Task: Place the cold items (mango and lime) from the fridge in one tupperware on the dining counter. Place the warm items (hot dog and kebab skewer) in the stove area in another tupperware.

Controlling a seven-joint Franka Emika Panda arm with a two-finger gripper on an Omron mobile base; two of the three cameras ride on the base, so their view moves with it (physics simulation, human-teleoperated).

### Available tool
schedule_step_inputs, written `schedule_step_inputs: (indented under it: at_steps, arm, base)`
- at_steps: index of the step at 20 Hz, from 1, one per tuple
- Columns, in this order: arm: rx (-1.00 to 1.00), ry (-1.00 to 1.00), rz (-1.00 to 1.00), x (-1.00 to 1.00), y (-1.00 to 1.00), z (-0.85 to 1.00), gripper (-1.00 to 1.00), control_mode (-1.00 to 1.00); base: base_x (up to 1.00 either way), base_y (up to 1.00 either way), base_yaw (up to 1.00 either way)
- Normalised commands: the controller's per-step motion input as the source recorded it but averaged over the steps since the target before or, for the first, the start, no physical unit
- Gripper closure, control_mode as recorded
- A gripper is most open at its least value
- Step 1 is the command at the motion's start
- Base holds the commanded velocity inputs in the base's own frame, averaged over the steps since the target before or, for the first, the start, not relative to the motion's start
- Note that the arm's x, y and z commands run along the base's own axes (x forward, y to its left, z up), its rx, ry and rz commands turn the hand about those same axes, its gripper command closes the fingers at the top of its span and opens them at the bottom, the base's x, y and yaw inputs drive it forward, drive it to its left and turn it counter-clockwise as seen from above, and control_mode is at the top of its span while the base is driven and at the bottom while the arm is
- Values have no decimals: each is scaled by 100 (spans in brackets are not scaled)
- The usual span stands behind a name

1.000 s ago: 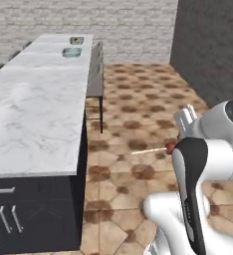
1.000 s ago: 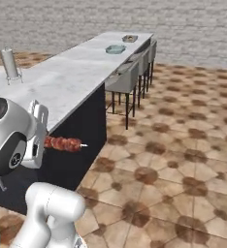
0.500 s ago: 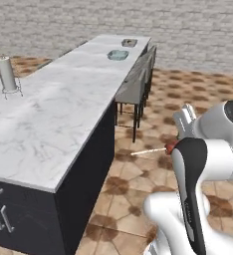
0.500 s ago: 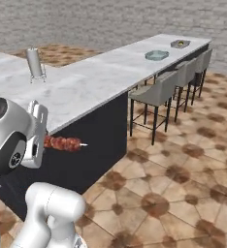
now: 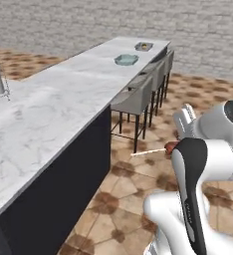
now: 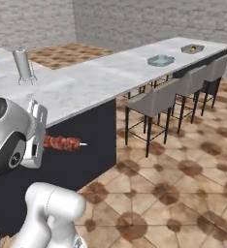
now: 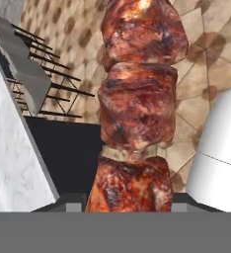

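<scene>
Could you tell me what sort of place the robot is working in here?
Most likely a home kitchen with a dining counter: a long marble counter, grey bar stools tucked along it, and a tiled floor.

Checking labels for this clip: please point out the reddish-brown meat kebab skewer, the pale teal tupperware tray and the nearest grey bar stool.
kebab skewer point(image 6: 62, 143), right base view, middle meat chunk.
teal tupperware tray point(image 6: 160, 60), right base view, its rim.
nearest grey bar stool point(image 6: 152, 100), right base view, backrest.

One kebab skewer point(image 6: 62, 143). Two tupperware tubs point(image 6: 160, 60) point(image 6: 192, 48) far ahead of the hand. Three grey stools point(image 6: 153, 103). One long counter point(image 6: 101, 77). One shiny metal can point(image 6: 22, 65).
</scene>
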Motion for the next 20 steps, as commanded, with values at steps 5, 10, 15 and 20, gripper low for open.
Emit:
schedule_step_inputs:
  at_steps: [5, 10, 15, 20]
  arm:
    - [0, 0, 0, 0, 0, 0, 100, 100]
    - [0, 0, 0, 0, 0, 0, 100, 100]
    - [0, 0, 0, 0, 0, 0, 100, 100]
    - [0, 0, 0, 0, 0, 0, 100, 100]
  base:
    - [57, -93, 33]
    - [58, -93, 36]
    - [58, -94, 35]
    - [43, -99, 30]
